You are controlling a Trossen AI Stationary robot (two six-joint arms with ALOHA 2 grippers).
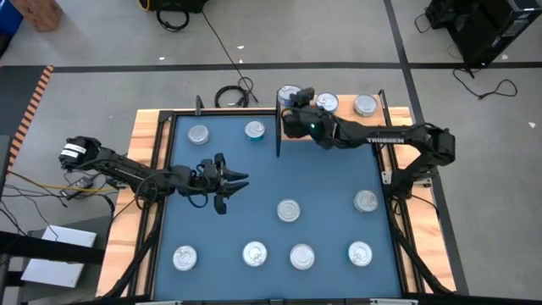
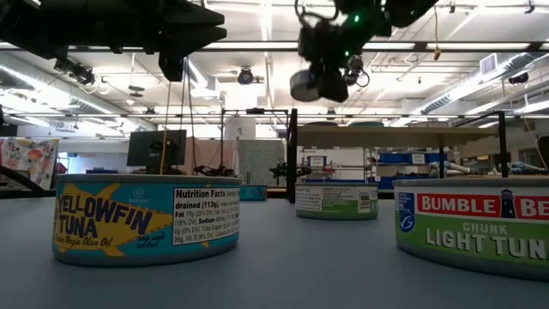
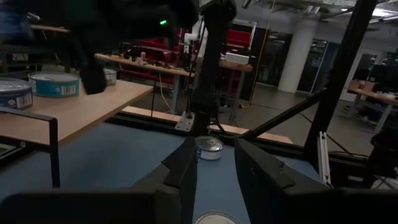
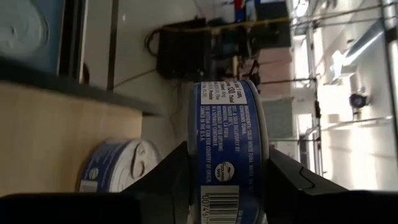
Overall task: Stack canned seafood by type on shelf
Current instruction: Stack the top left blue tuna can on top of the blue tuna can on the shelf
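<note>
Shelf (image 1: 339, 127), far edge of the worktop: three tins seem to sit on it, though the right hand (image 1: 298, 103) hides part of one. That hand is clamped on a blue-labelled tin (image 4: 229, 149), carried over the shelf's left end. Eight tins (image 1: 288, 210) lie loose on the blue mat (image 1: 322, 178). Left hand (image 1: 229, 182) hovers near the mat's left side, fingers apart, empty. Judged about a third done.

Blue mat (image 1: 322, 182) on the table, wooden strips (image 1: 144, 144) framing it. Black cable coil (image 1: 230, 95) on the grey floor behind; cardboard box (image 1: 38, 13) in the far corner.
</note>
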